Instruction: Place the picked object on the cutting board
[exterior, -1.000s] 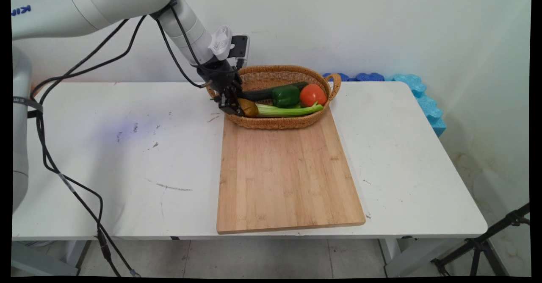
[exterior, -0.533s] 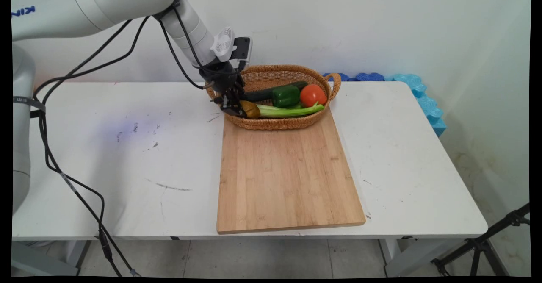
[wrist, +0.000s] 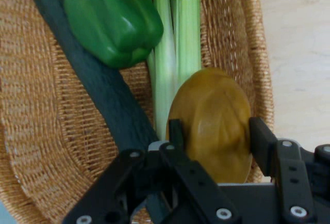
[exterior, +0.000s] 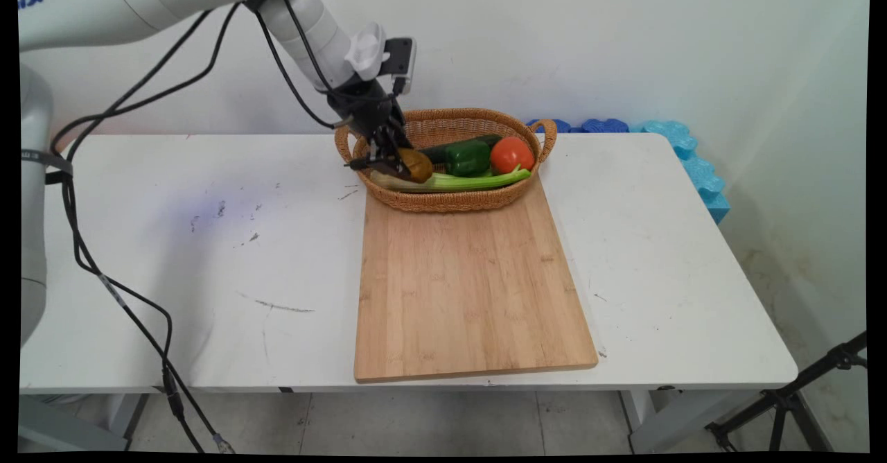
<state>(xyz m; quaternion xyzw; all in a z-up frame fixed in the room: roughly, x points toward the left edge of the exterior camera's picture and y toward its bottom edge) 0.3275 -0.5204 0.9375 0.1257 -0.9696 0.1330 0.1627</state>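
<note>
From above, the pincer (exterior: 396, 163) grips a brown potato (exterior: 416, 164) just above the left end of the wicker basket (exterior: 450, 200), over the celery (exterior: 478, 181). Along the hand, both fingers (wrist: 176, 133) clamp the potato (wrist: 214, 123) beside the green pepper (wrist: 111, 20) and cucumber (wrist: 103, 90).

no readable text, labels, brands, numbers or signs on anything in either view except the blue letters 'KI' on the robot arm

You're looking at a lab-style test room: a scuffed white table (exterior: 208, 255) against a bare wall (exterior: 624, 47), blue foam blocks (exterior: 686, 158) far right, a tripod leg (exterior: 818, 380) near right.
</note>
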